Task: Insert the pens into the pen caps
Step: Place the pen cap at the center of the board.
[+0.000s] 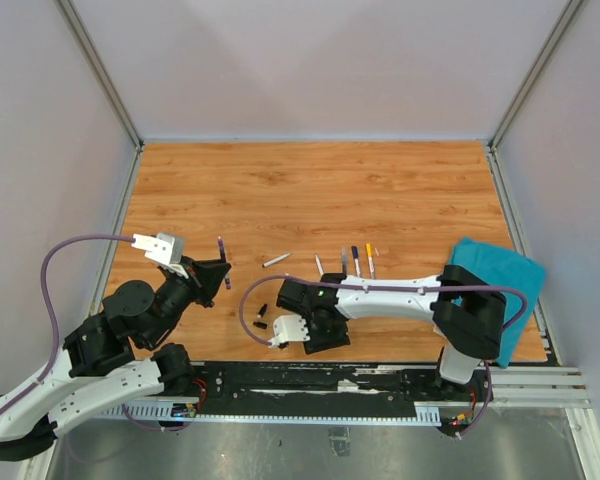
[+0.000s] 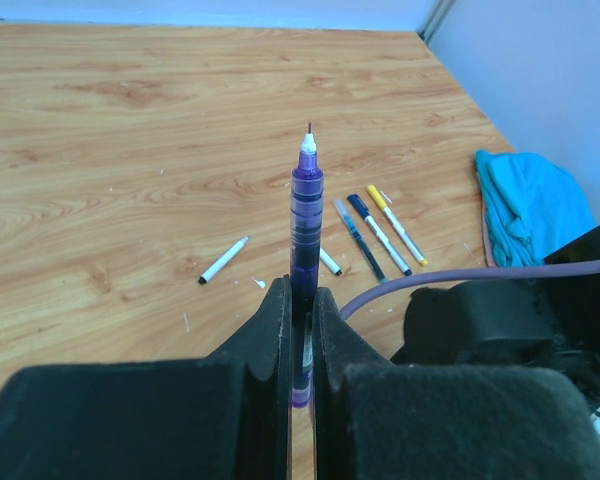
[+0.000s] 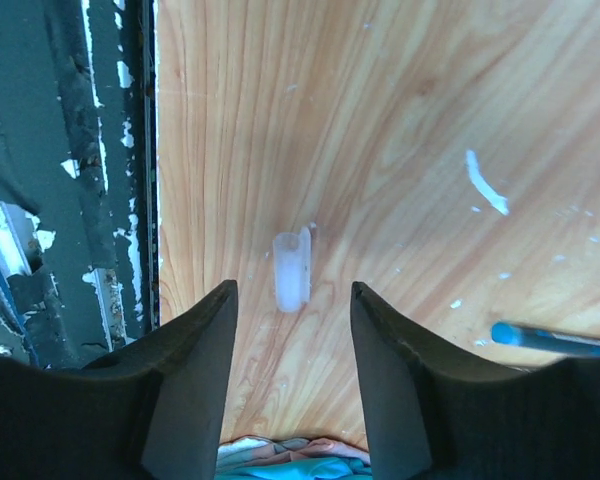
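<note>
From above, your left hand (image 1: 210, 270) holds a purple pen (image 1: 225, 262) upright, likely presenting its tip for capping. Its wrist view shows the pen clamped tight, tip up. In the right wrist view, your right hand (image 3: 292, 290) stands spread either side of a pale cap (image 3: 291, 268) that lies unheld on the surface (image 3: 400, 120).

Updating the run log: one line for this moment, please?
left claw: shut on purple pen | right claw: open, framing loose pale cap | pen uncapped
</note>
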Controlling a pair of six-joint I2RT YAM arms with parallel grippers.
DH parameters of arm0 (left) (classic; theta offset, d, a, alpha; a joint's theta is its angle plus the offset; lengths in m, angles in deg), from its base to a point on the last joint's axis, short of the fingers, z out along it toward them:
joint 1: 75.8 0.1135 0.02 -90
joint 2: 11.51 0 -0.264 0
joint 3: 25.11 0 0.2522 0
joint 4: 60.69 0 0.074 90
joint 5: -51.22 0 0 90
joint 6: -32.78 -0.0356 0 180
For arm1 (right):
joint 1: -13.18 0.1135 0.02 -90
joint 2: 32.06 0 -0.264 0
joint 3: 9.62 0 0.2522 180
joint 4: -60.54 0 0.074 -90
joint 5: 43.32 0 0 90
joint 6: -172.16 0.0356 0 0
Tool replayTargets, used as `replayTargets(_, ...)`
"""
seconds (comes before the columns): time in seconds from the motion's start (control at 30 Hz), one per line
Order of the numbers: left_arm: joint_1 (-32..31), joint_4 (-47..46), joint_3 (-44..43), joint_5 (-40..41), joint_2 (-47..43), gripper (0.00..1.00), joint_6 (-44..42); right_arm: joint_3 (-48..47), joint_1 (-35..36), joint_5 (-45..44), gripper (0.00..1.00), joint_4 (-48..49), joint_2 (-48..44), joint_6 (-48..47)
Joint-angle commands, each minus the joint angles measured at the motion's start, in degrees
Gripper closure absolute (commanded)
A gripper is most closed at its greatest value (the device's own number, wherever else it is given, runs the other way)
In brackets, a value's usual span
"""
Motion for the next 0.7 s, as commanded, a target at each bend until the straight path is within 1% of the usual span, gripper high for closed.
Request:
replayTargets(0.0,-0.1,-0.2,-0.9,1.2,-0.7,1.00,-0.3,0.1,1.0,0.1,0.49,0.8,-6.1,2.7)
replayTargets(0.1,-0.1,-0.1,-0.9,1.1,-0.8,1.00,-0.3,1.6,0.9,-2.2,0.48,2.8,-9.4,6.2)
replayTargets(0.17,-0.1,-0.1,-0.9,1.1,-0.8,0.99,-0.3,3.2,0.9,-5.1,0.48,5.3,-12.5,10.1)
replayTargets(0.23,-0.1,-0.2,-0.8,1.2,-0.9,1.00,-0.3,6.1,0.8,-7.2,0.47,9.4,-16.0,15.0)
replayTargets(0.37,-0.1,-0.3,-0.8,1.2,-0.3,0.99,-0.3,14.7,0.6,-7.1,0.47,21.2,-24.1,24.6)
replayTargets(0.43,0.0,-0.4,-0.7,1.1,0.1,0.99,-0.3,19.1,0.4,-10.3,0.46,27.7,-28.4,31.7)
replayTargets(0.5,-0.1,-0.5,-0.7,1.1,0.3,1.00,-0.3,22.6,0.3,-15.9,0.46,31.6,-32.3,40.4)
replayTargets(0.6,-0.1,-0.6,-0.6,0.9,0.6,1.00,-0.3,24.9,0.2,-23.2,0.45,31.4,-36.9,54.7)
replayTargets(0.67,-0.1,-0.7,-0.5,0.9,0.8,0.99,-0.3,26.4,0.2,-26.3,0.45,29.9,-39.8,65.3)
